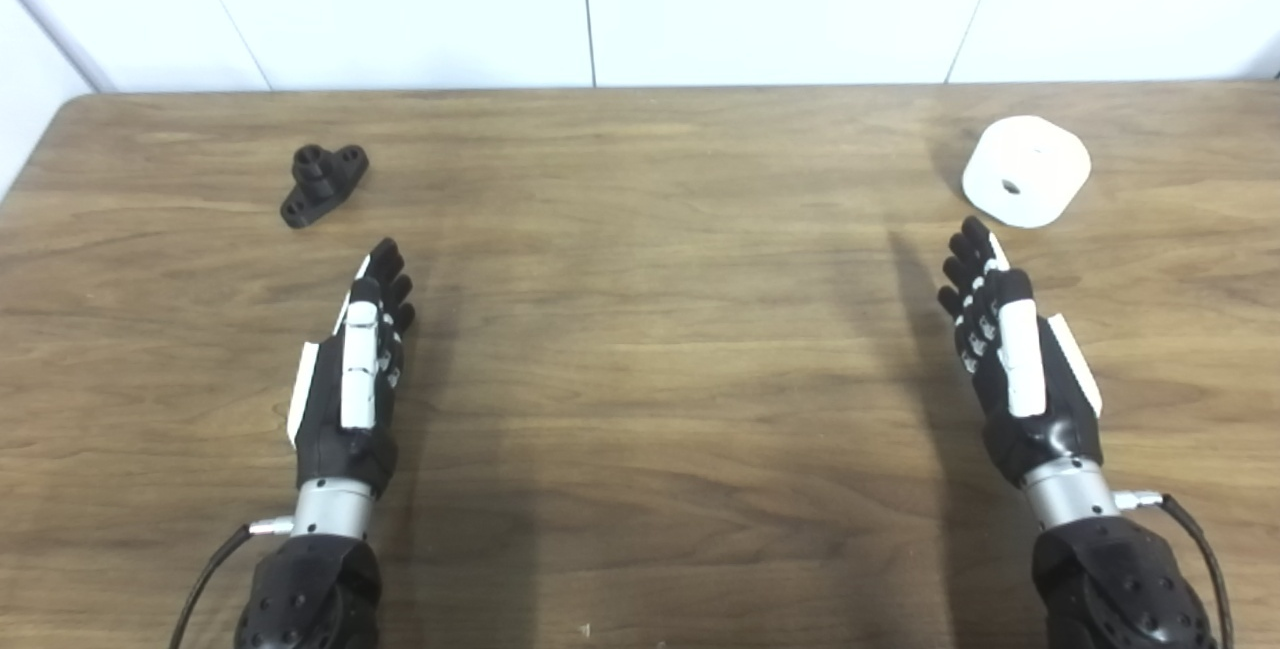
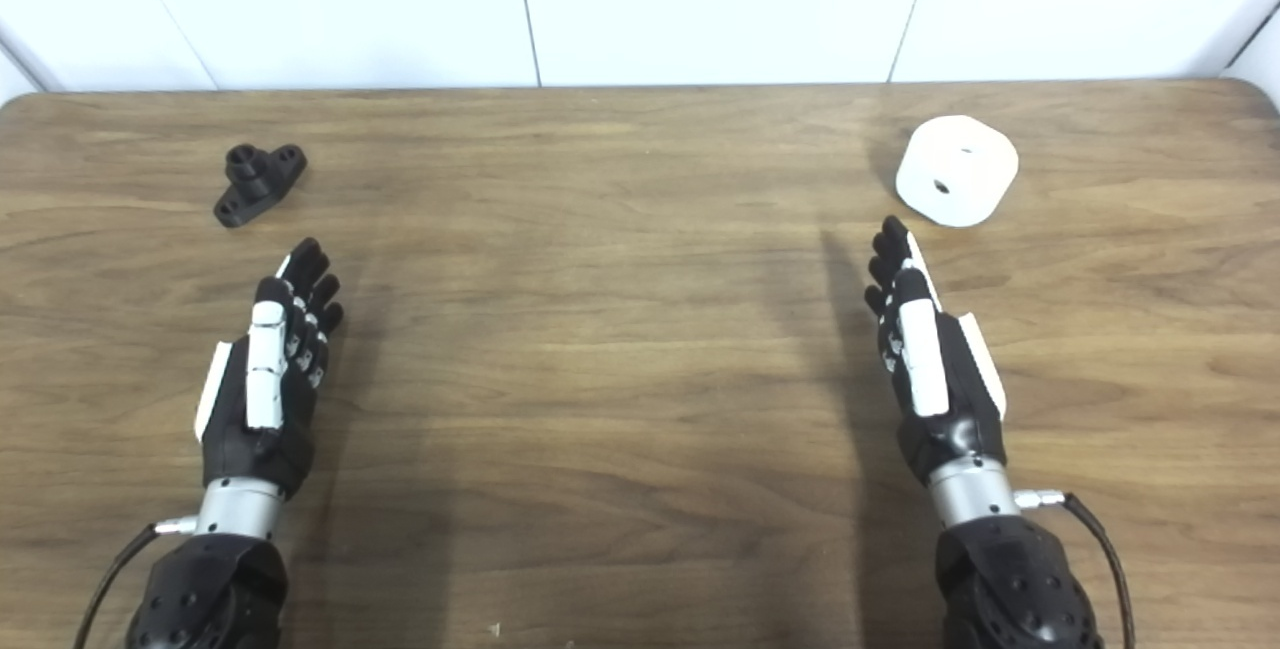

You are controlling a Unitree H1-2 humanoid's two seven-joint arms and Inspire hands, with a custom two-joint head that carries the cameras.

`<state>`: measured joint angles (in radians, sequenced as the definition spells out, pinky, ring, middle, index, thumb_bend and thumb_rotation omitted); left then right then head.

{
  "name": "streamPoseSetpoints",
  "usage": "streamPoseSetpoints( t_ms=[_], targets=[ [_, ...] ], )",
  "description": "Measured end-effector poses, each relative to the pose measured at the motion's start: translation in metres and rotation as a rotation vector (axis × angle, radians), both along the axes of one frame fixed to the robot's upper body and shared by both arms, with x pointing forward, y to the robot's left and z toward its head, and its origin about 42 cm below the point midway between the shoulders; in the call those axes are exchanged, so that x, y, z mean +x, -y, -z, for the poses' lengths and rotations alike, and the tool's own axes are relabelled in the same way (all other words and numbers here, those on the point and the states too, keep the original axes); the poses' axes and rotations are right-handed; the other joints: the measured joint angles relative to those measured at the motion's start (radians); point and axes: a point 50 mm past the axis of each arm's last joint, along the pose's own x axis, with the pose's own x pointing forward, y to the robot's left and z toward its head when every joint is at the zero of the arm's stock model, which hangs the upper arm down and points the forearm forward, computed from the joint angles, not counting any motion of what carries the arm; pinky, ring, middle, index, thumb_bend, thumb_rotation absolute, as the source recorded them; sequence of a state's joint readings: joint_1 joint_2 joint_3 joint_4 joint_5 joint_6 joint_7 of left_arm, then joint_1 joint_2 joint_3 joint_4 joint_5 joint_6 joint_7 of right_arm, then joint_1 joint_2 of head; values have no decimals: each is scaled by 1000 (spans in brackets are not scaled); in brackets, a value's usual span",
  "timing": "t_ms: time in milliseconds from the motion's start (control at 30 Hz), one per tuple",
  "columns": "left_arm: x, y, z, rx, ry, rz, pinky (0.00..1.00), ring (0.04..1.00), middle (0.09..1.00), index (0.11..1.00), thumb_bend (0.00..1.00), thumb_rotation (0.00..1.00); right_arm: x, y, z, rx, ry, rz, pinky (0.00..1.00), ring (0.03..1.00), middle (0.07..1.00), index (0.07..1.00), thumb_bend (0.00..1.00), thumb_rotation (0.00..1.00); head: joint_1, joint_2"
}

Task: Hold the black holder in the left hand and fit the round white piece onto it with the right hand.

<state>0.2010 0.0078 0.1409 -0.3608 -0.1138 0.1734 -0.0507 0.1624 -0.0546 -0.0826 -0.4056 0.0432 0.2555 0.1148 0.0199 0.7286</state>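
Both empty: left robot hand (image 1: 350, 369) near black holder (image 1: 322, 184), right robot hand (image 1: 1010, 349) near round white piece (image 1: 1025, 171), fingers extended.

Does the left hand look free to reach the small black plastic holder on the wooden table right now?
Probably yes. The left hand is open and empty, and the small black plastic holder lies just ahead of it, slightly to its left, with only bare wooden table between.

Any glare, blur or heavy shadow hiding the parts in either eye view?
Left eye view: soft focus overall, black holder and round white piece unobscured. Right eye view: long dark shadows beside left hand and right hand, falling on bare table; no glare.
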Motion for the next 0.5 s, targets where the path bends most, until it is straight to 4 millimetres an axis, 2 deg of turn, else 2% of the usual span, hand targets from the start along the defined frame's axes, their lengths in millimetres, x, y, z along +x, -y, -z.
streamPoseSetpoints(
  t_ms=[267, 500],
  targets=[
    [0, 0, 0, 1, 3, -1, 999, 991, 985, 972, 469, 934, 0, 0, -1, -11, 9, 1, 1000, 1000, 1000, 997, 658, 1000, 0, -2],
    [0, 0, 0, 2, 13, -1, 991, 983, 976, 964, 454, 936, 1, 0, 2, -9, 9, 0, 1000, 1000, 1000, 998, 645, 1000, 26, -18]
  ],
)
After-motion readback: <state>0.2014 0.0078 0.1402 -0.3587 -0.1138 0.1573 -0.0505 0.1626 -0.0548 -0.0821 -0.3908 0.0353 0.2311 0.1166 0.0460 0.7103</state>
